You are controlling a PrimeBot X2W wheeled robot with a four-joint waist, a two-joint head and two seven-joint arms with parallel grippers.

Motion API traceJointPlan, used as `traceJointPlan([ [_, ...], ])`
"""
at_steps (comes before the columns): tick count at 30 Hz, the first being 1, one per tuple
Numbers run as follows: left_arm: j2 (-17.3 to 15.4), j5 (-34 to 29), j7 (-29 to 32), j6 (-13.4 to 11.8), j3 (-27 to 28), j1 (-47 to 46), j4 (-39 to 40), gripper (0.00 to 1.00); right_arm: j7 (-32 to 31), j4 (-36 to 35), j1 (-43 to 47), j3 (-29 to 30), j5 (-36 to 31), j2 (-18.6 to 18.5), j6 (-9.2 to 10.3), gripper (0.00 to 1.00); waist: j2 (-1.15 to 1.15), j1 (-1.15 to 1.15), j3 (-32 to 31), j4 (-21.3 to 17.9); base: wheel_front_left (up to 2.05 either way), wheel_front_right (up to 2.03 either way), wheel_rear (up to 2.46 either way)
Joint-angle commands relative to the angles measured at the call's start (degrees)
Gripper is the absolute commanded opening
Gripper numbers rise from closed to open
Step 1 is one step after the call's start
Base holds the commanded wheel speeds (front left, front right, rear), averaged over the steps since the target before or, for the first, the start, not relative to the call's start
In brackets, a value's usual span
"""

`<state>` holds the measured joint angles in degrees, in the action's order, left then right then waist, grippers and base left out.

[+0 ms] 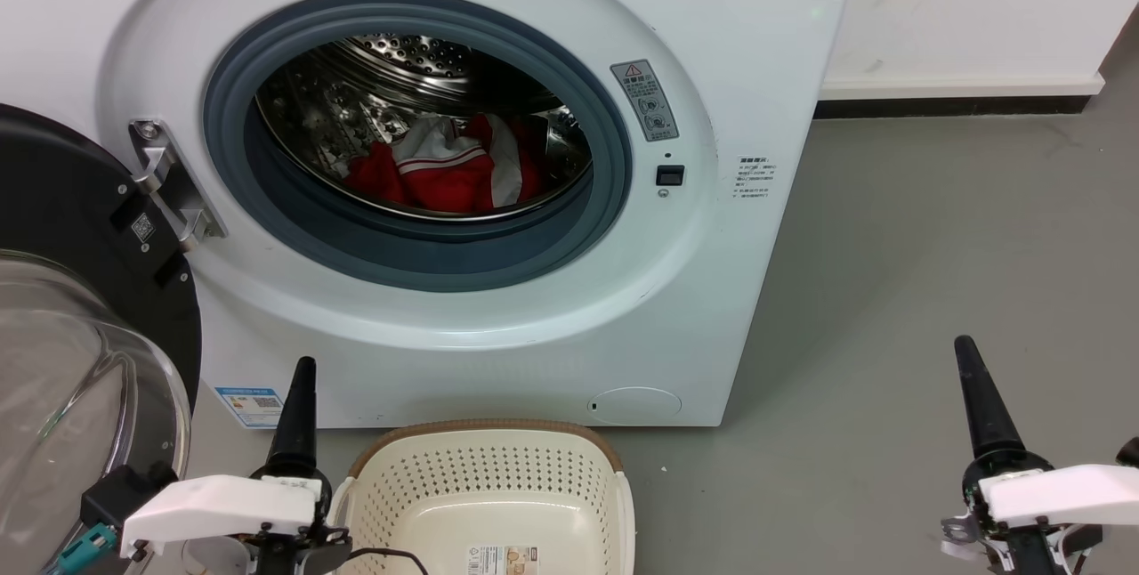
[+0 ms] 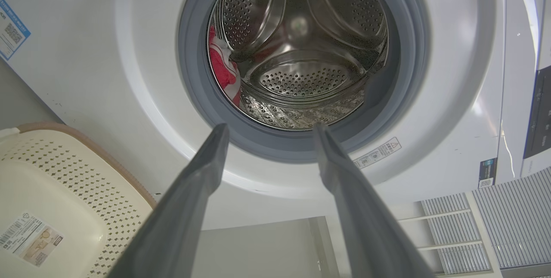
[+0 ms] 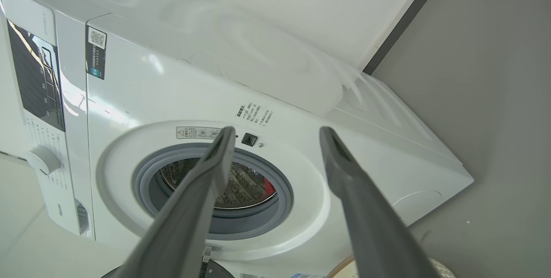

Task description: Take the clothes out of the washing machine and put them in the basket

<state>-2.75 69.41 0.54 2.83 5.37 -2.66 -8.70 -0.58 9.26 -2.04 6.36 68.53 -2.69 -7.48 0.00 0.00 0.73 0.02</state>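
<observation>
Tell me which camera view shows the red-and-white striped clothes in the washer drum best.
The head view: the bright red fabric bundle with white stripes shows broadly in the perforated steel drum, unobstructed. The left wrist view catches a red-and-white strip at the porthole's edge; the right wrist view a small red sliver.

We count one washing machine point(image 1: 765, 68), with one round porthole point(image 1: 418, 263) and one glass door point(image 1: 71, 201). We see one basket point(image 1: 485, 425) bearing one paper label point(image 1: 503, 560). In the one drum point(image 1: 400, 50) we find one bundle of clothes point(image 1: 445, 179), red and white; its separate pieces we cannot count. We count two grippers, the left gripper point(image 2: 271, 128) and the right gripper point(image 3: 277, 131), with two fingers point(image 2: 193, 200) each.
</observation>
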Motion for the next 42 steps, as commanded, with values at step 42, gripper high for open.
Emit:
traceJointPlan([
  [42, -1.25, -37.66, -8.52, -6.04, -7.05, 3.56, 8.98, 1.0, 8.52, -10.6, 4.81, -3.47, -43.02, -0.28, -0.01, 1.0, 0.0, 0.0, 0.24, -0.1, 0.0, 0.0, 0.0],
])
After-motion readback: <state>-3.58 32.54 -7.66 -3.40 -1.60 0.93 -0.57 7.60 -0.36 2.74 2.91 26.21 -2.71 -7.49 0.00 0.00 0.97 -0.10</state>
